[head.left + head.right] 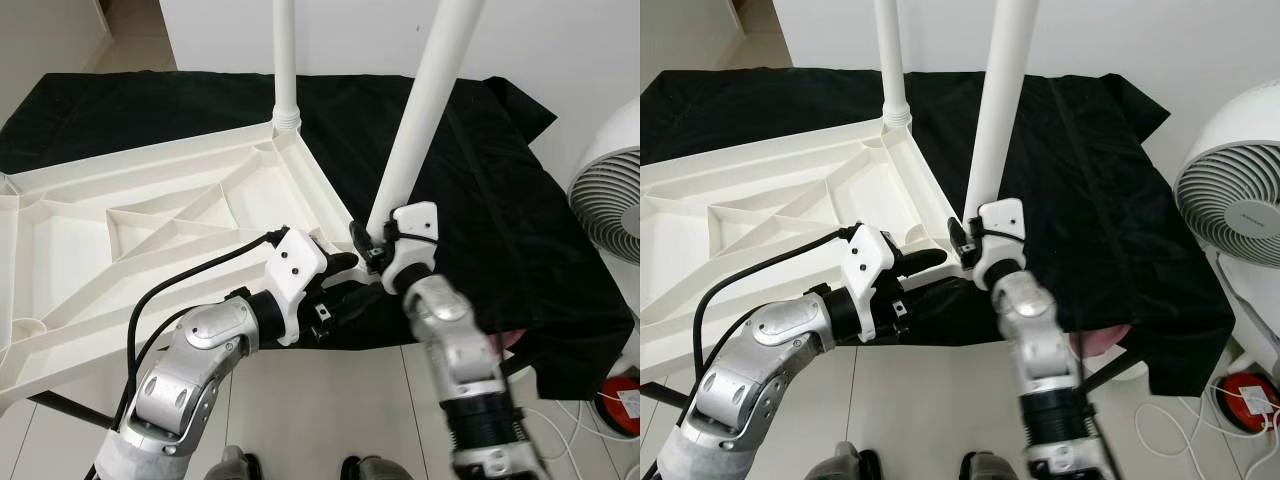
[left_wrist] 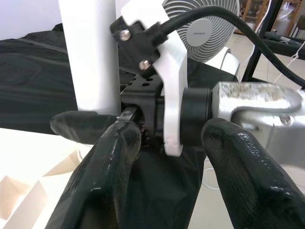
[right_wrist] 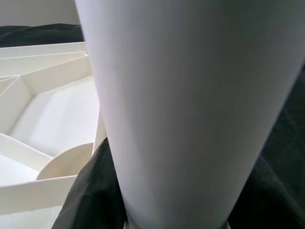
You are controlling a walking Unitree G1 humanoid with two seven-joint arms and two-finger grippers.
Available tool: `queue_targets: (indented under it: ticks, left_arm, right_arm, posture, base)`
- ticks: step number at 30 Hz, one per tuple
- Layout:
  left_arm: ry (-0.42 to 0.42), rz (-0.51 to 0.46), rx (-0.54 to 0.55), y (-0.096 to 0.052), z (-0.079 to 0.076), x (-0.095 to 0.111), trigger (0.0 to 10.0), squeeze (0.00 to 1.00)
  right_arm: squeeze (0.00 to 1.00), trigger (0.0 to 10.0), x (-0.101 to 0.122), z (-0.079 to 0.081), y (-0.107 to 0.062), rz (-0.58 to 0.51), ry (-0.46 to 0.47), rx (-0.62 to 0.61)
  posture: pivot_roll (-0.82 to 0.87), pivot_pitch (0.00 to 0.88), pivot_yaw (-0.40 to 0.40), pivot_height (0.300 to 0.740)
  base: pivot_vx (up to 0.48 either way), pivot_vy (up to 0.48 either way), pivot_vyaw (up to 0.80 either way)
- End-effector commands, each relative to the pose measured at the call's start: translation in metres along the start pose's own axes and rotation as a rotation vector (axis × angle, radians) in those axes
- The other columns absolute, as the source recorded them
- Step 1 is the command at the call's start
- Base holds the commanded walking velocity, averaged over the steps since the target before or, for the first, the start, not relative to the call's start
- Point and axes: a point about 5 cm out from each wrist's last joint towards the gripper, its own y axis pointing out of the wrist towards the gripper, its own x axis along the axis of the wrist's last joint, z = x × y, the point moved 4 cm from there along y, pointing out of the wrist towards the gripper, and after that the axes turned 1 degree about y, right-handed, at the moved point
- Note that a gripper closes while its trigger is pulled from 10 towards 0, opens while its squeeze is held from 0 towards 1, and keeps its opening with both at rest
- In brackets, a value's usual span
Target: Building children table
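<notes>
The white tabletop (image 1: 150, 240) lies upside down on a black cloth (image 1: 480, 170), its ribbed underside facing up, and one white leg (image 1: 285, 60) already stands upright in the far corner socket. A second white leg (image 1: 425, 100) leans at a tilt over the near right corner, its lower end right at the right gripper (image 1: 368, 245), whose black fingers sit against the base of the tube; the right wrist view looks straight up the leg's pale shaft from very close, so the fingers seem closed around it, though the exact contact is hidden behind the wrist. The left gripper (image 1: 345, 268) reaches in from the other side, just beside the right one at the tabletop's edge, its two black fingers (image 2: 109, 162) spread apart with nothing between them, framing only the right wrist housing. Whether the leg's end is seated in the corner socket cannot be made out, as both grippers cover that spot. The tops of both legs are cut off by the frame. A white fan (image 1: 610, 190) stands on the floor to the right.
</notes>
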Motion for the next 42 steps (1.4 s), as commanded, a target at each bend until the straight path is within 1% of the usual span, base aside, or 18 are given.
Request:
queue_targets:
  ticks: [1,4,6,11,12,16,21,22,23,24,28,31,33,34,36,39,40,42]
  left_arm:
    - [0.002,-0.003,0.046,0.0,0.003,0.0,10.0,0.0]
    - [0.004,-0.002,0.045,0.0,0.003,0.0,10.0,0.0]
    - [0.004,-0.002,0.045,0.0,0.003,0.0,10.0,0.0]
    - [0.007,-0.001,0.038,0.0,0.002,0.0,10.0,0.0]
    - [0.007,-0.001,0.037,0.001,0.002,0.0,10.0,0.0]
    - [0.007,-0.004,0.033,0.001,0.001,0.0,10.0,0.0]
    - [0.007,-0.004,0.033,0.001,0.001,0.0,10.0,0.0]
    - [0.006,-0.004,0.033,0.002,0.001,0.0,10.0,0.0]
    - [0.006,-0.005,0.033,0.002,0.001,0.0,10.0,0.0]
    - [0.004,-0.006,0.033,0.002,0.0,-0.001,10.0,0.0]
    - [0.002,-0.006,0.034,0.002,0.0,-0.001,10.0,0.0]
    - [0.002,-0.004,0.033,0.002,0.0,-0.001,10.0,0.0]
    - [0.002,-0.004,0.033,0.002,0.0,-0.001,10.0,0.0]
    - [0.004,-0.004,0.032,0.002,0.0,-0.001,10.0,0.0]
    - [0.005,-0.003,0.031,0.002,0.001,-0.001,10.0,0.0]
    - [0.006,-0.003,0.031,0.002,0.001,-0.001,10.0,0.0]
    - [0.01,-0.004,0.034,0.002,0.002,0.0,10.0,0.0]
    - [0.011,-0.006,0.036,0.002,0.003,0.0,10.0,0.0]
  right_arm:
    - [0.0,10.0,-0.022,-0.002,-0.006,0.089,0.016,-0.056]
    - [0.0,10.0,-0.021,0.002,-0.009,0.09,0.05,-0.106]
    - [0.0,10.0,-0.021,0.002,-0.009,0.09,0.05,-0.106]
    - [0.0,10.0,-0.018,0.009,-0.011,0.088,0.042,-0.094]
    - [1.0,10.0,-0.016,0.008,-0.011,0.081,0.047,-0.096]
    - [1.0,10.0,-0.009,0.007,-0.01,0.052,0.048,-0.067]
    - [1.0,10.0,-0.009,0.007,-0.009,0.053,0.044,-0.048]
    - [1.0,10.0,-0.01,0.009,-0.008,0.062,0.039,-0.013]
    - [0.0,10.0,-0.009,0.01,-0.007,0.061,0.025,0.021]
    - [0.0,10.0,-0.008,0.011,-0.005,0.062,0.006,0.108]
    - [0.0,10.0,-0.004,0.006,-0.003,0.05,0.002,0.162]
    - [0.0,10.0,-0.001,0.003,-0.001,0.044,-0.034,0.241]
    - [0.0,10.0,-0.001,0.003,-0.001,0.044,-0.034,0.241]
    - [0.0,10.0,0.0,0.001,0.0,0.04,-0.059,0.271]
    - [0.0,10.0,0.005,0.001,0.0,0.024,-0.099,0.384]
    - [0.0,10.0,0.006,0.001,0.0,0.025,-0.113,0.424]
    - [0.0,10.0,0.009,-0.001,0.002,0.017,-0.143,0.492]
    - [0.0,10.0,0.013,-0.006,0.005,0.011,-0.161,0.518]
  posture:
    - [-0.02,0.108,0.006,0.74]
    - [-0.02,0.108,0.006,0.74]
    - [-0.02,0.108,0.006,0.74]
    - [-0.02,0.099,0.003,0.74]
    - [-0.02,0.099,0.003,0.74]
    - [-0.02,0.099,0.003,0.74]
    - [-0.02,0.094,0.003,0.74]
    - [-0.03,0.092,0.0,0.74]
    - [-0.03,0.092,0.0,0.74]
    - [-0.02,0.09,-0.001,0.74]
    - [-0.02,0.091,-0.001,0.74]
    - [-0.03,0.09,0.002,0.74]
    - [-0.03,0.09,0.002,0.74]
    - [-0.03,0.09,0.002,0.74]
    - [-0.03,0.09,0.006,0.74]
    - [-0.03,0.09,0.006,0.74]
    - [-0.03,0.092,0.012,0.74]
    - [-0.03,0.092,0.012,0.74]
  base:
    - [0.0,0.0,0.0]
    - [0.0,0.0,0.0]
    - [0.0,0.0,0.0]
    - [0.0,0.0,0.0]
    - [0.0,0.0,0.0]
    - [0.0,0.0,0.0]
    - [0.0,0.0,0.0]
    - [0.0,0.0,0.0]
    - [0.0,0.0,0.0]
    - [0.0,0.0,0.0]
    - [0.0,0.0,0.0]
    - [0.0,0.0,0.0]
    - [0.0,0.0,0.0]
    - [0.0,0.0,0.0]
    - [0.0,0.0,0.0]
    - [0.0,0.0,0.0]
    - [0.0,0.0,0.0]
    - [0.0,0.0,0.0]
